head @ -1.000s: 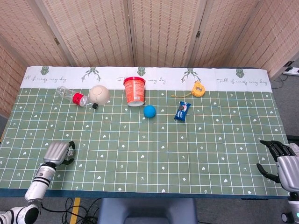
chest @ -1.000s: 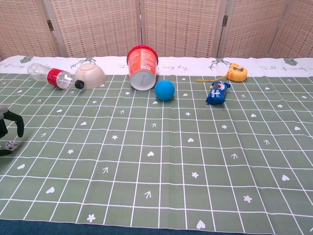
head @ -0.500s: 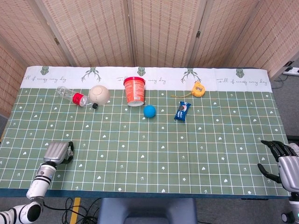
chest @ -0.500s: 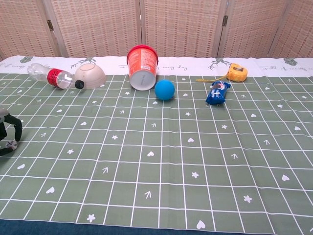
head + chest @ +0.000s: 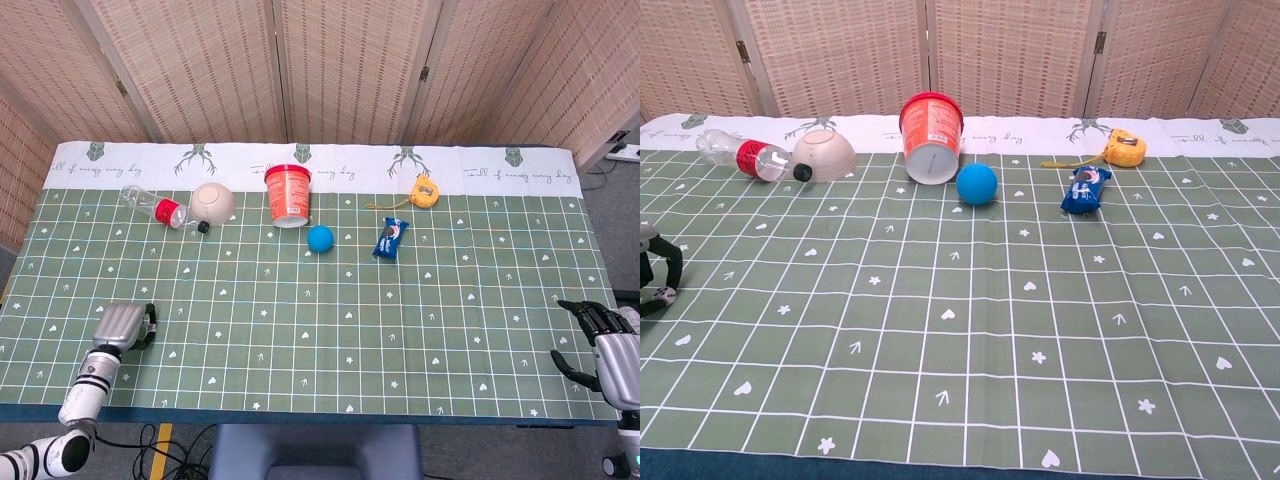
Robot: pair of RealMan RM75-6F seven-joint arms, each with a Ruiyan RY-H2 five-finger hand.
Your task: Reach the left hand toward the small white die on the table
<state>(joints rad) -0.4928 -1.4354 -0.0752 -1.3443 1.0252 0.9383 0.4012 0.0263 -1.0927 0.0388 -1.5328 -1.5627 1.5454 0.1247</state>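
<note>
The small white die (image 5: 662, 294) lies on the green checked cloth at the far left edge of the chest view. My left hand (image 5: 121, 325) is low over the table's front left; its dark fingers (image 5: 673, 264) arch over and around the die, and I cannot make out whether they touch it. In the head view the die shows between the fingers. My right hand (image 5: 602, 345) hangs at the table's front right corner with fingers spread and nothing in it.
Along the back stand a lying plastic bottle (image 5: 152, 207), an overturned beige bowl (image 5: 212, 202), an orange tub (image 5: 287, 194), a blue ball (image 5: 319, 238), a blue snack packet (image 5: 390, 238) and a yellow tape measure (image 5: 425, 190). The table's front edge (image 5: 300, 408) runs just behind the left hand.
My left hand has drawn slightly back and down toward the front edge, and its fingers have curled in closer around the die. The die and the right hand have stayed put.
</note>
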